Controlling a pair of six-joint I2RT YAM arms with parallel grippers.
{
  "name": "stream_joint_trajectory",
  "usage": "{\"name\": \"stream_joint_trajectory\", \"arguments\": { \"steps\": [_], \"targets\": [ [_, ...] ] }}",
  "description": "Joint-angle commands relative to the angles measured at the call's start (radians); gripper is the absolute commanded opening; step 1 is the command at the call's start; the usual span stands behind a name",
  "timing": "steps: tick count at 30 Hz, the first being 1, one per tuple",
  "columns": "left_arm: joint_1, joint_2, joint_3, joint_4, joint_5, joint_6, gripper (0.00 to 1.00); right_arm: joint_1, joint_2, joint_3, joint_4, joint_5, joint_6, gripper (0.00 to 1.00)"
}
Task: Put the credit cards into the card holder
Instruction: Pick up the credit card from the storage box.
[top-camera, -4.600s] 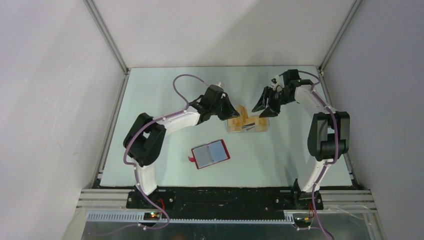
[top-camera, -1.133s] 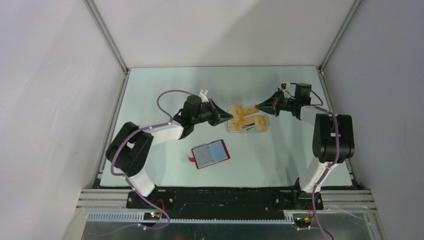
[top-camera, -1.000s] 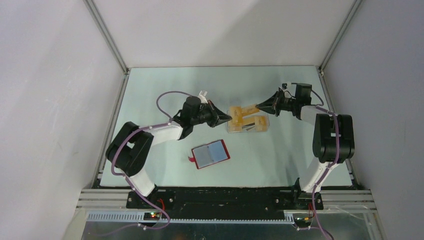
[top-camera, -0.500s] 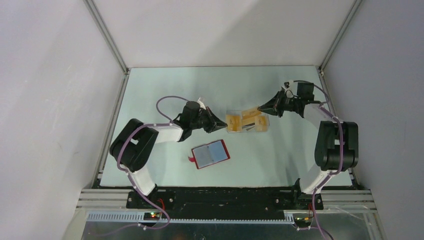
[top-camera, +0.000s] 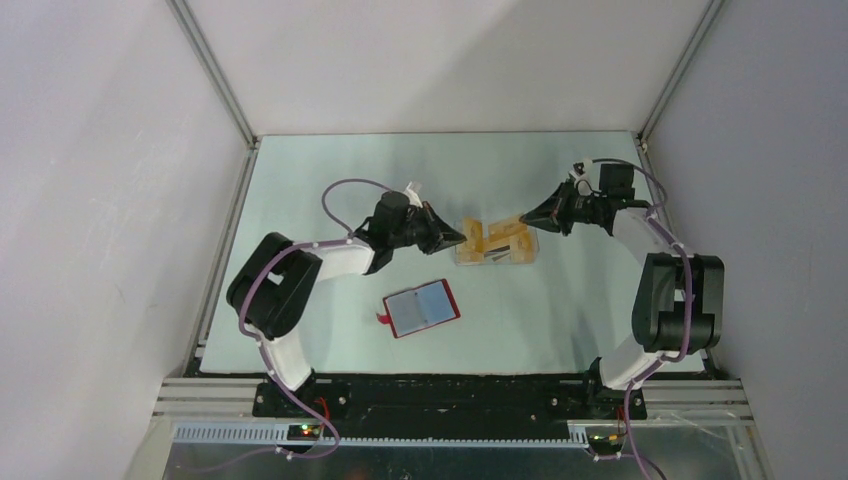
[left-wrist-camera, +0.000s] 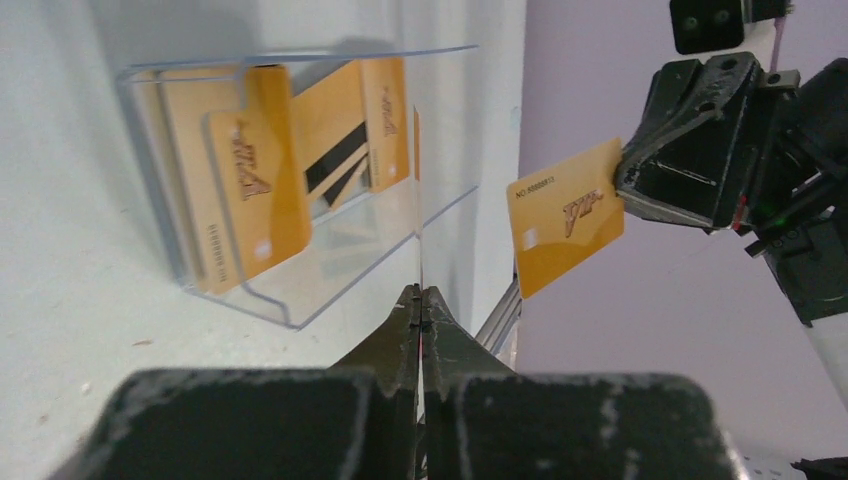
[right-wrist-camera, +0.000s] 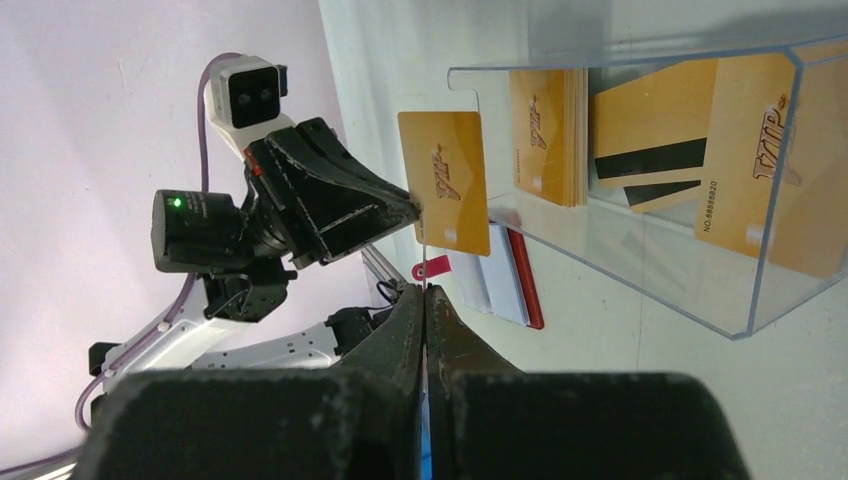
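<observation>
Top view: high behind the arm bases, looking down on the whole surface (top-camera: 330, 180).
Left wrist: close, low, facing the clear box (left-wrist-camera: 320, 290) and right end effector (left-wrist-camera: 622, 188).
Right wrist: opposite side, facing left end effector (right-wrist-camera: 412, 212).
Shared: the box.

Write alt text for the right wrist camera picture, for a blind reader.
The left end effector, shut, holds a gold VIP card by its edge beside a clear plastic box stocked with more gold cards. At the bottom the right end effector is shut on a second card, seen edge-on; the red card holder lies beyond.
</observation>
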Motion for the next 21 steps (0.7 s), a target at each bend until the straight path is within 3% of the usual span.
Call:
{"name": "stream_joint_trajectory", "arguments": {
  "steps": [1, 21],
  "targets": [
    [-0.031, 0.011, 0.050, 0.027, 0.024, 0.015, 0.00, -0.020, -0.067, 0.034, -0.025, 0.016, -0.023, 0.00],
    [-0.088, 0.094, 0.103, -0.009, 0.026, 0.029, 0.02, -0.025, -0.071, 0.049, -0.079, 0.022, -0.066, 0.00]
  ]
}}
